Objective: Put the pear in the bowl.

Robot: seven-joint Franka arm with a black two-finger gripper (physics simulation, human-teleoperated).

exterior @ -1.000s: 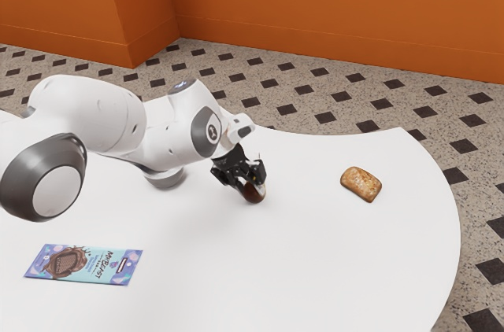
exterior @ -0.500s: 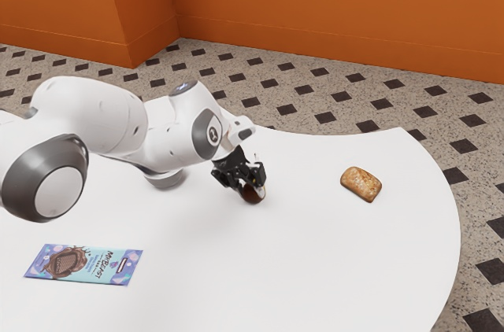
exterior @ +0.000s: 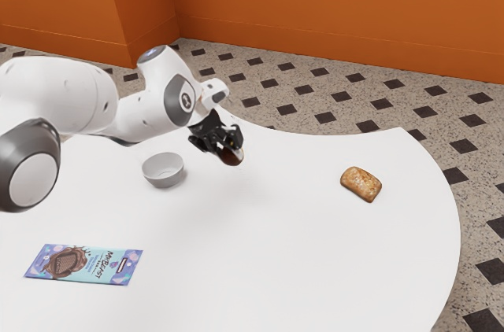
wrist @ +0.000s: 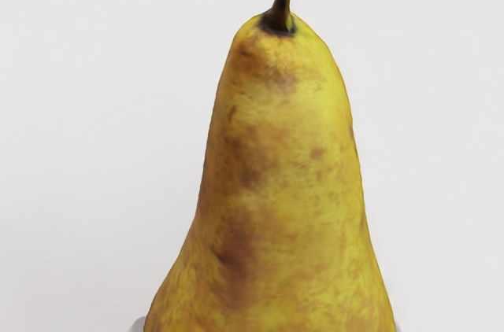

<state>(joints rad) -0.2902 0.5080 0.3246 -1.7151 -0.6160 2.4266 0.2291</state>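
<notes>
Clamping the pear [wrist: 283, 175] in the claw [exterior: 227, 146], we need a traverse toward the exterior view's left to align it over the bowl [exterior: 163, 182].

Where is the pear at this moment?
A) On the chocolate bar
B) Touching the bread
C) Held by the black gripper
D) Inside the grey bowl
C: the black gripper is shut on the pear, out to one side of the grey bowl.
</notes>
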